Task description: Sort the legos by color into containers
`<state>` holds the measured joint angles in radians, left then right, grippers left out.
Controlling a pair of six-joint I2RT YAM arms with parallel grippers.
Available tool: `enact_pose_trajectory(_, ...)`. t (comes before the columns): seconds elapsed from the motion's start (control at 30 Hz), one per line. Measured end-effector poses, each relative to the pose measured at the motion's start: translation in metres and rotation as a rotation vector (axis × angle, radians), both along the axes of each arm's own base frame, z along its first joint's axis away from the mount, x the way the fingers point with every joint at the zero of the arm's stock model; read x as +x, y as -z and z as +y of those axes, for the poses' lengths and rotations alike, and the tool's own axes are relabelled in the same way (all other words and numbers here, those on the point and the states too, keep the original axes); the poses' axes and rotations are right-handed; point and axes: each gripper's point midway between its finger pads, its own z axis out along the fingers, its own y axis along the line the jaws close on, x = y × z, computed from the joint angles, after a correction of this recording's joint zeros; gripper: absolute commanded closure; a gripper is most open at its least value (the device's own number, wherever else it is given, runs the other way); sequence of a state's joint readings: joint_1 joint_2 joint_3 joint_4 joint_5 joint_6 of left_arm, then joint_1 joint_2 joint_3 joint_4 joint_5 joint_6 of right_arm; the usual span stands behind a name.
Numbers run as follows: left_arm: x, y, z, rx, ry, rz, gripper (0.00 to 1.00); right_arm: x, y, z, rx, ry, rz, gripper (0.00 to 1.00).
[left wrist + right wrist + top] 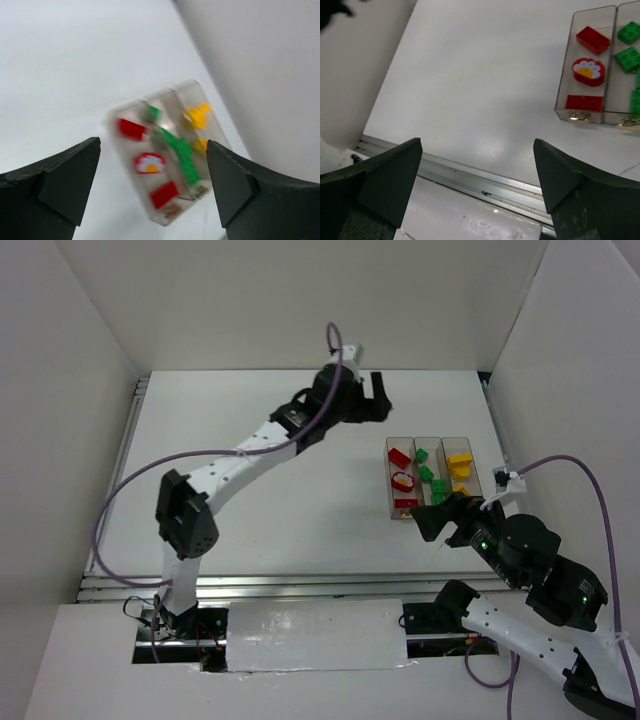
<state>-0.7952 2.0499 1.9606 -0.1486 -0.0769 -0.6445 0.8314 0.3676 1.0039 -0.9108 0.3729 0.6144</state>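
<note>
Your left arm (235,460) stretches from the near edge of the table (260,530) toward its far edge, elbow bent, and the left gripper (378,400) hangs above the surface with jaws spread wide, holding nothing. Your right arm (540,580) is folded low by the near right corner, the right gripper (440,520), aimed over the table, also gaping and empty.

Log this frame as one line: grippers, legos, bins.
left gripper: open, empty | right gripper: open, empty | red legos: left bin | green legos: middle bin | yellow legos: right bin | sort: looks complete
</note>
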Motion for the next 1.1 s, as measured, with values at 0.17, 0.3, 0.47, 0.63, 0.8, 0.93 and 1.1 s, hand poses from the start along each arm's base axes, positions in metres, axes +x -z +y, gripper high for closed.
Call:
enact_pose_trajectory(0.17, 0.004, -0.056, 0.159, 0.14, -0.441, -0.001, 0.01, 0.008, -0.012, -0.022, -0.075, 0.107, -0.012, 0.0)
enact_pose_trajectory(0.3, -0.05, -0.051, 0.256, 0.278, -0.688, 0.074, 0.01, 0.004, -0.052, -0.049, -0.07, 0.187, -0.068, 0.0)
enact_pose_trajectory(0.47, -0.126, -0.034, 0.34, 0.428, -0.837, 0.141, 0.01, -0.011, -0.098, -0.082, -0.04, 0.248, -0.147, 0.0)
enact_pose_trajectory(0.63, -0.188, -0.064, 0.405, 0.349, -0.924, 0.078, 0.01, -0.026, -0.116, -0.107, -0.03, 0.276, -0.188, 0.0)
enact_pose_trajectory(0.8, -0.238, -0.067, 0.459, 0.265, -1.0, -0.003, 0.01, -0.041, -0.108, -0.118, -0.023, 0.25, -0.206, 0.0)
enact_pose_trajectory(0.93, -0.256, -0.046, 0.48, 0.338, -1.035, 0.014, 0.0, -0.053, -0.099, -0.13, -0.005, 0.246, -0.216, 0.0)
enact_pose_trajectory(1.1, -0.265, -0.039, 0.49, 0.363, -1.055, 0.025, 0.01, -0.055, -0.092, -0.133, -0.011, 0.25, -0.209, 0.0)
